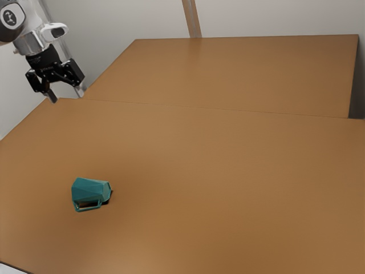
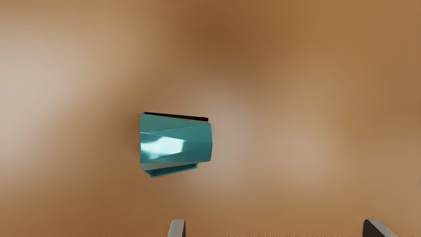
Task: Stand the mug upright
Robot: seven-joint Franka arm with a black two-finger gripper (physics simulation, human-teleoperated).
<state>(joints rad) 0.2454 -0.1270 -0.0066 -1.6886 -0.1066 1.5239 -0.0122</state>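
On brown tabletop (image 1: 228, 182), toward the exterior view's left, saw teal faceted mug (image 1: 90, 188) on its side, well below open, empty gripper (image 1: 67, 95). Read long axis as roughly parallel to jaw-closing line; judged near-quarter wrist turn necessary for gripping across body.

Arm (image 1: 33, 41) raised, fingers (image 1: 79, 91) apart, pointing down
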